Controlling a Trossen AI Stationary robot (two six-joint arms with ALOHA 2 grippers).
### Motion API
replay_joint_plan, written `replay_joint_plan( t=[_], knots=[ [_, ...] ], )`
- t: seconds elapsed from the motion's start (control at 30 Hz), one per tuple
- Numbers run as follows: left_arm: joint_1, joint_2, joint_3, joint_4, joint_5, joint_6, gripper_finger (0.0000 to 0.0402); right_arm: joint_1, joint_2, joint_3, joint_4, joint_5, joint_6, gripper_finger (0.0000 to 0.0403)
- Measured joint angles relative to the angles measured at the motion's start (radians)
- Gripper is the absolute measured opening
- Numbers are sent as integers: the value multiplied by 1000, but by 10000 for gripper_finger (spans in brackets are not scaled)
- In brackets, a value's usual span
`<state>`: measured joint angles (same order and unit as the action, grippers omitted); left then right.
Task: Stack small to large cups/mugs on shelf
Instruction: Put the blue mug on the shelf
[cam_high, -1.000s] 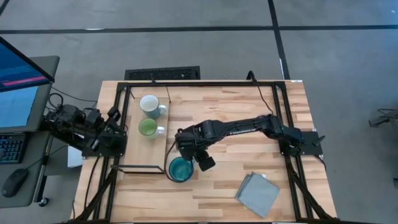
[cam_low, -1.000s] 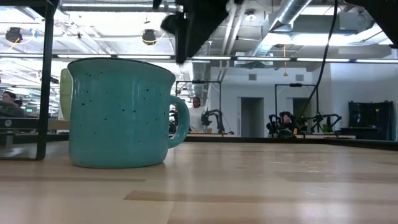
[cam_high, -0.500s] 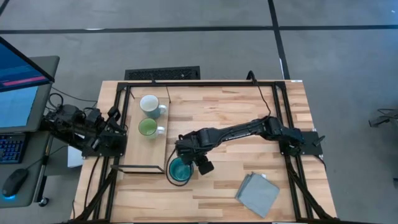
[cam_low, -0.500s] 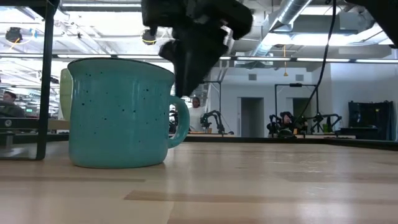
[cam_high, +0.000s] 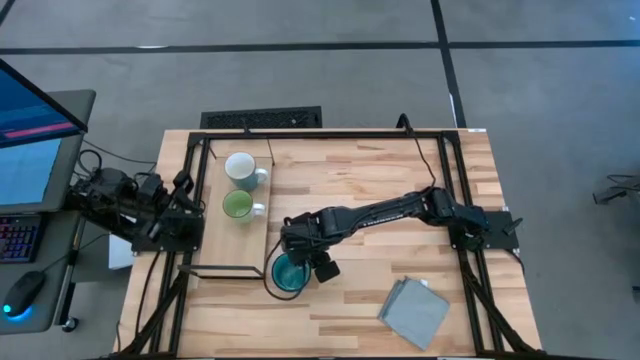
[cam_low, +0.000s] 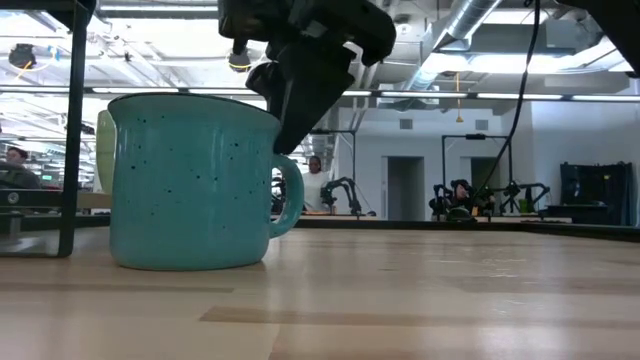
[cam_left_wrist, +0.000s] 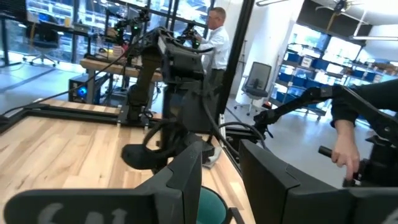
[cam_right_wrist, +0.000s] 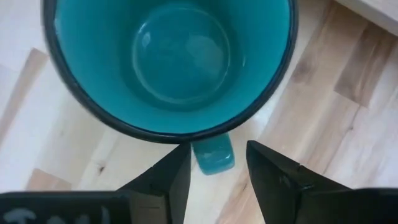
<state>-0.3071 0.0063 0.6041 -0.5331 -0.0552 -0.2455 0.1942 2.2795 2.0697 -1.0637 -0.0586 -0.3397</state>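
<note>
Shelf (cam_high: 213, 225) holds white mug (cam_high: 240, 168) and green mug (cam_high: 237, 206) — teal mug (cam_high: 289, 273) remains outside, right gripper (cam_right_wrist: 214, 163) fingers apart astride its handle.

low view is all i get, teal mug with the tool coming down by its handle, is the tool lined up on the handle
Observer: Yes. In the right wrist view the right tool is open, a finger either side of the teal mug's handle, not closed on it.
Operator: where's the mug sitting
Observer: The high view shows it on the planked tabletop, just off the shelf's near corner.
Operator: other mugs?
Observer: The white mug and the green mug stand upright on the shelf, side by side, not stacked.
Operator: left arm?
Observer: It waits at the table's left edge, beside the shelf.
</note>
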Motion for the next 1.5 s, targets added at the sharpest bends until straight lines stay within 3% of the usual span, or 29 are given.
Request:
replay_joint_plan(
  t=[1.2, 1.5],
  knots=[
    [0, 0, 0, -10, -40, -2, 98, 0, 48, -48, 74, -128, 10, 177],
    [0, 0, 0, -11, -40, -2, 98, 0, 47, -48, 75, -129, 25, 129]
  ],
)
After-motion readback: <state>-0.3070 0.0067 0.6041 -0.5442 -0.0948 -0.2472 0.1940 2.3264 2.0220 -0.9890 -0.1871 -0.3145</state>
